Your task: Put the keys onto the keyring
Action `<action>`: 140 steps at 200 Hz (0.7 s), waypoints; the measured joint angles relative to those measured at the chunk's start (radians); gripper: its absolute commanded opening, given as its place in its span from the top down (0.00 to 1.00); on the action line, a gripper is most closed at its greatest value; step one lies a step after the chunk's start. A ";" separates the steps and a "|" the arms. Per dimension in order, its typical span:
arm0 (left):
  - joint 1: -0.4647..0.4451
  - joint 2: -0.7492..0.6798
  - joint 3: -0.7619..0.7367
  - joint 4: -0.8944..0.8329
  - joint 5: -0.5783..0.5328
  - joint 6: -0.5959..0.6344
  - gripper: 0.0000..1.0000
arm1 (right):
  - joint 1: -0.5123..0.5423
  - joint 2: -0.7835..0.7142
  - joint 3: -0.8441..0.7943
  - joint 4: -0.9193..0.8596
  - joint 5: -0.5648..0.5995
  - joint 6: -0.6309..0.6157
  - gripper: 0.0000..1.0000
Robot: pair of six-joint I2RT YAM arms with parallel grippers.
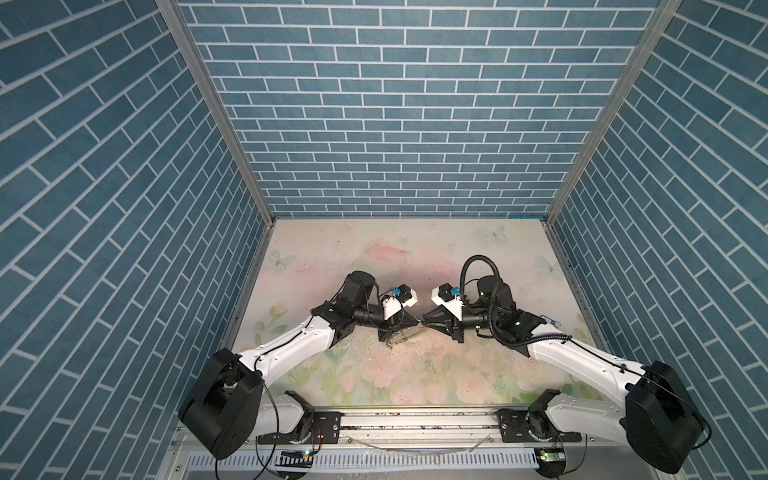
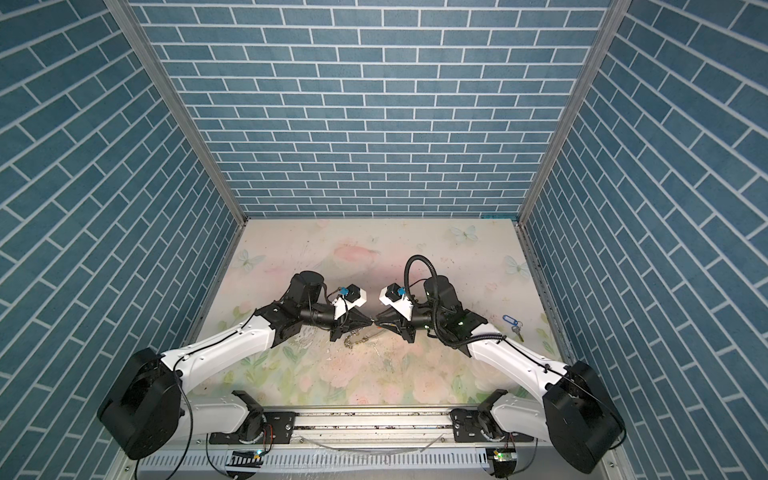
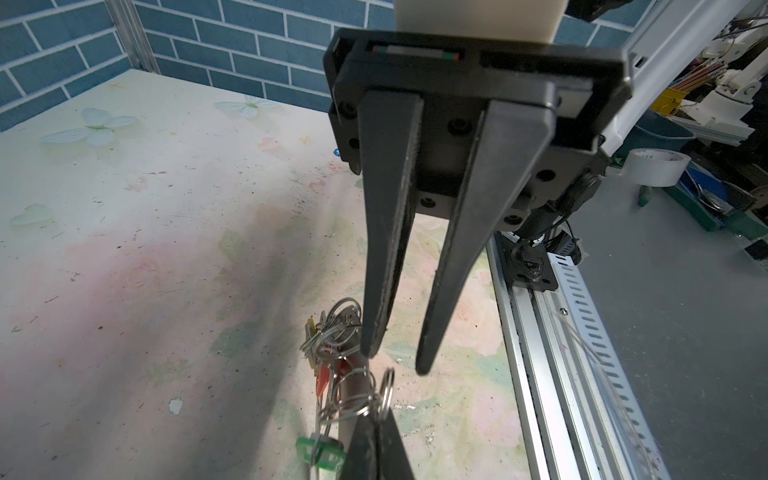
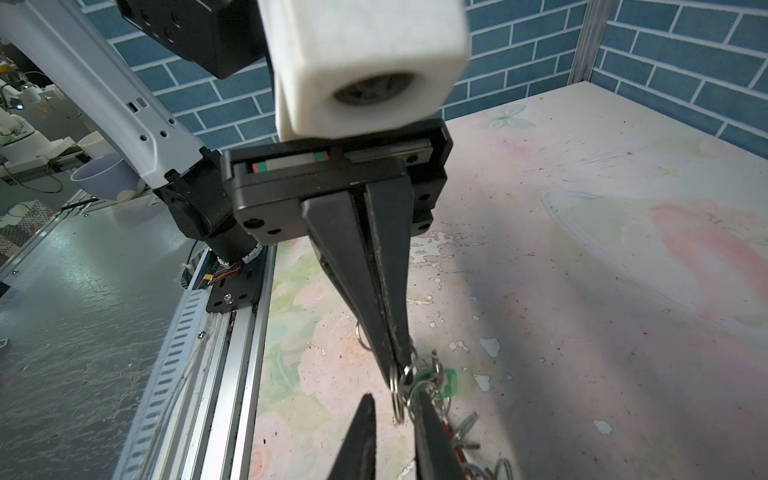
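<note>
Both grippers met tip to tip over mid mat (image 1: pixel 374 249). L gripper (image 4: pixel 395 374) was clamped tight on a split ring (image 3: pixel 386 388) of the keyring (image 2: pixel 361 338). Rest of the ring chain hung in the air just under it, w/ a green tag (image 3: pixel 320 451) & a red tag (image 3: pixel 322 380) bunched in. R gripper (image 3: pixel 397 362) had its jaws narrowly apart, tips either side of that held ring, gripping nothing. Whether one tip touched the bunch: couldn't tell.

Room: bare mat ran from the grippers to the back wall (image 1: pixel 395 124). Side walls (image 1: pixel 124 208) closed in both flanks, and each arm's shoulder block sat near its own wall. Near edge was taken by the rail (image 1: pixel 415 419) w/ both arm bases, then a slotted duct (image 1: pixel 374 459).

Blue-tag key (image 2: pixel 509 321) lay alone on the mat, well apart from the bunch, just beside R forearm & near the right wall. In a top view the arm hid most of it.

Off the mat, past the near edge: tape roll (image 3: pixel 656 166), cup (image 4: pixel 106 174).
</note>
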 measured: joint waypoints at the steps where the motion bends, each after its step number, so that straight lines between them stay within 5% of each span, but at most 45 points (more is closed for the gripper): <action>1: 0.000 0.000 0.000 0.000 0.000 0.000 1.00 | 0.000 0.000 0.000 0.000 0.000 0.000 0.83; 110: 0.000 0.001 0.000 -0.006 0.020 -0.001 1.00 | 0.019 0.044 0.046 -0.104 0.002 -0.042 0.89; 140: 0.000 0.002 0.000 -0.012 0.023 -0.003 1.00 | 0.019 0.045 0.050 -0.118 0.006 -0.054 0.97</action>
